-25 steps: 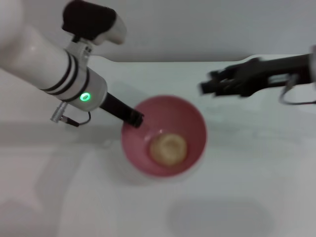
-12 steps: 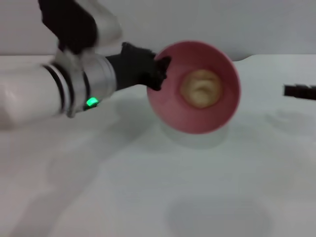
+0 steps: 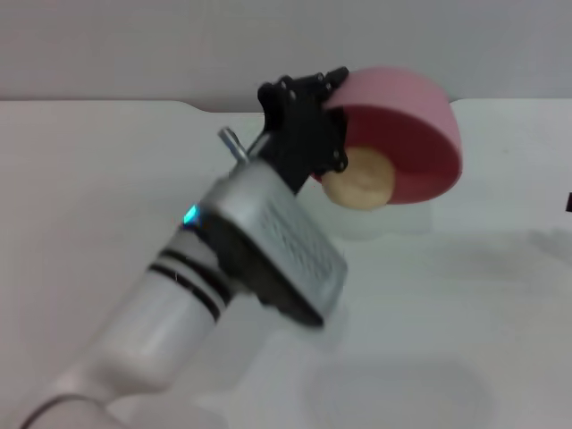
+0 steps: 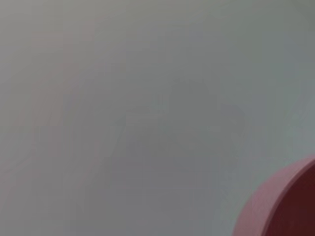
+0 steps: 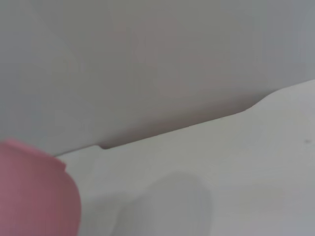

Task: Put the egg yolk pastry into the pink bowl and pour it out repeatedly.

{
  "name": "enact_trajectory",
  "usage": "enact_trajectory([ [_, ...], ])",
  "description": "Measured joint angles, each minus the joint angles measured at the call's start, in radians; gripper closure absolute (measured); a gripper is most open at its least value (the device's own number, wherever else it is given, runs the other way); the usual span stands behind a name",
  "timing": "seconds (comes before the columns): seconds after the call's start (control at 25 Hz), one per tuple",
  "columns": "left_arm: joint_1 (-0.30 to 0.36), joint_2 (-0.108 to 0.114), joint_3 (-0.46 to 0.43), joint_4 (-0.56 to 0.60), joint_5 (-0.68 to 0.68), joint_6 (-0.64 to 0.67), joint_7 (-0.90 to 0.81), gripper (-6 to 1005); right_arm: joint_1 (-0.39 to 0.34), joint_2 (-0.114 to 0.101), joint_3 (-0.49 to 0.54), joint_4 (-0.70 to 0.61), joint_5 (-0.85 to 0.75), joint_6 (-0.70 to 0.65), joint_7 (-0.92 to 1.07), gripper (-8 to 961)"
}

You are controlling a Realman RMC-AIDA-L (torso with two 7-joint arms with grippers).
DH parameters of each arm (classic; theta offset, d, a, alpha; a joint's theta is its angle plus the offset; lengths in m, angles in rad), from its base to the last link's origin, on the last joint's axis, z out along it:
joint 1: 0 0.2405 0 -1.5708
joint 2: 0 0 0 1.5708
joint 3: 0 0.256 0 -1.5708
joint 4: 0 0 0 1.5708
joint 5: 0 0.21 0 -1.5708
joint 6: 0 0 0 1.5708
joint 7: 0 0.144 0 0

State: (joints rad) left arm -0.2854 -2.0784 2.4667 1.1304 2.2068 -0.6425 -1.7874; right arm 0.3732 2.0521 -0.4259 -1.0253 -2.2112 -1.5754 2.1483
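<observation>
Left gripper (image 3: 308, 134) clamped on bowl (image 3: 407, 143) rim, mouth tipped down; pastry (image 3: 357, 179) at gripper's 4 o'clock, seemingly sliding out.

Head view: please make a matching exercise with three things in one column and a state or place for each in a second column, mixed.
Things:
1. pink bowl
2. egg yolk pastry
3. left claw

States:
A. at the bowl's lowered edge, slipping out
B. clamped on the bowl's rim
C. lifted above the table and tipped over

Pairs: 1-C, 2-A, 3-B
</observation>
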Motion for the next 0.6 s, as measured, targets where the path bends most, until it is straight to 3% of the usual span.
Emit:
enact_trajectory([
  [0.24, -0.052, 0.0, 0.138, -0.166, -0.009, -0.297, 0.105, 1000, -0.007, -0.001, 0.03, 0.002, 0.0, -0.046, 0.0, 448],
  [0.6, -0.049, 0.0, 0.128, -0.167, -0.07, -0.324, 0.114, 999, 0.007, 0.002, 0.011, 0.002, 0.0, -0.078, -0.007, 442],
])
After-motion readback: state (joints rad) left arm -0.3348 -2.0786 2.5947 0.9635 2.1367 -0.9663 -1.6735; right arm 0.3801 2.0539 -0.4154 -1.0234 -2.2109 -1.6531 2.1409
